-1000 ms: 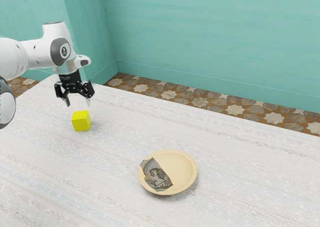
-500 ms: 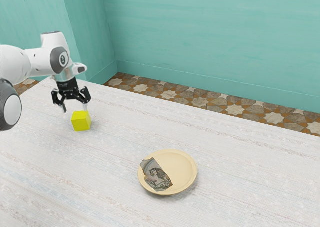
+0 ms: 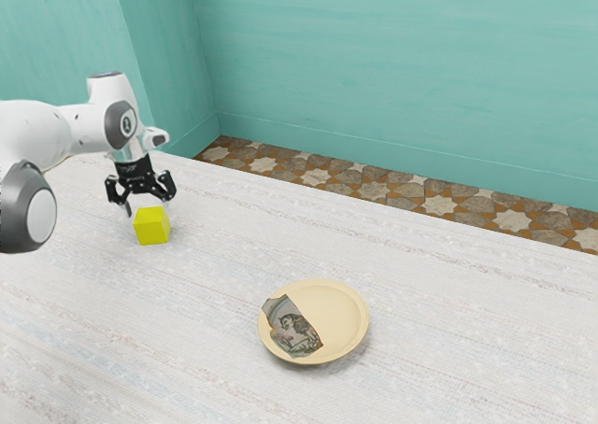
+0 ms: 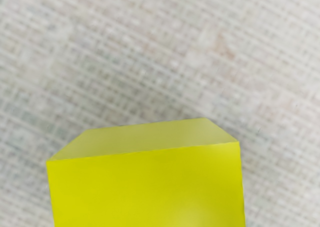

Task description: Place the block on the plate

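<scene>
My black gripper [image 3: 149, 211] hangs low over the yellow block [image 3: 151, 226] in the exterior view, its two fingers spread apart and open. The fingertips are around the height of the block's top, and the block rests on the table. Seen from my hand, the block [image 4: 150, 187] lies large and close under the gripper. Toward the exterior view's right and nearer its camera sits a round, pale yellow plate [image 3: 341, 317] with a dark picture fragment on one side of it.
The white, wood-grained table [image 3: 448, 303] carries both block and plate. Behind its far edge are a patterned tile floor [image 3: 374, 190] and a teal wall [image 3: 392, 69].
My gripper has come down toward the block, shifting slightly toward the exterior view's right over the last half second. Block and plate have stayed where they were.
</scene>
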Controlling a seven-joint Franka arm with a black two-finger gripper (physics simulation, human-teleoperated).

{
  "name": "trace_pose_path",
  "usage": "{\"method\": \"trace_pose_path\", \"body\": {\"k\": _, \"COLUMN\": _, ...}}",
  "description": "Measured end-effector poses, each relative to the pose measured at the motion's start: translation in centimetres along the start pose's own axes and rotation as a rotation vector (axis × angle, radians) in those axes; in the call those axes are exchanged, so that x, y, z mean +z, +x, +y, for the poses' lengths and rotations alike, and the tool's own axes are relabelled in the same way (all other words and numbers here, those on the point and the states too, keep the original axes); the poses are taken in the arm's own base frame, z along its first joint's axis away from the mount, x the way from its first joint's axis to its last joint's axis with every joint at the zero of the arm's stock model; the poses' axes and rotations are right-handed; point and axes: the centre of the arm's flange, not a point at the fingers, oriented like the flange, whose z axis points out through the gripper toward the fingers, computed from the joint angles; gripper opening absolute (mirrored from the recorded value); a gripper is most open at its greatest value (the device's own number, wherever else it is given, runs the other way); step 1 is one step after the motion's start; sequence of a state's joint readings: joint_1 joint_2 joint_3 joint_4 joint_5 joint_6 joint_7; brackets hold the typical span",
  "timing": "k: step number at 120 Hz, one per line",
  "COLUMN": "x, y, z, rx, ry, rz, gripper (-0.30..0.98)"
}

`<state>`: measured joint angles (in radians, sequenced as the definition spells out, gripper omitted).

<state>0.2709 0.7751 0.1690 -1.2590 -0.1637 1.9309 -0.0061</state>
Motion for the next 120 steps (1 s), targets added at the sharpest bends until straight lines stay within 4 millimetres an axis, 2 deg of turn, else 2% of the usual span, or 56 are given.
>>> {"method": "trace_pose_path", "body": {"k": 53, "x": 2.3, "y": 1.1, "z": -0.8, "rx": -0.026, "ry": -0.003, "rz": -0.005, "gripper": 0.69}}
{"method": "trace_pose_path", "body": {"k": 75, "x": 3.0, "y": 1.5, "z": -0.3, "rx": -0.02, "ry": -0.009, "rz": -0.005, "gripper": 0.68}}
{"method": "trace_pose_path", "body": {"k": 108, "x": 3.2, "y": 1.6, "z": -0.7, "rx": -0.029, "ry": -0.008, "rz": -0.006, "gripper": 0.48}}
{"method": "trace_pose_path", "body": {"k": 120, "x": 3.2, "y": 1.6, "z": -0.7, "rx": -0.03, "ry": -0.006, "rz": -0.005, "gripper": 0.44}}
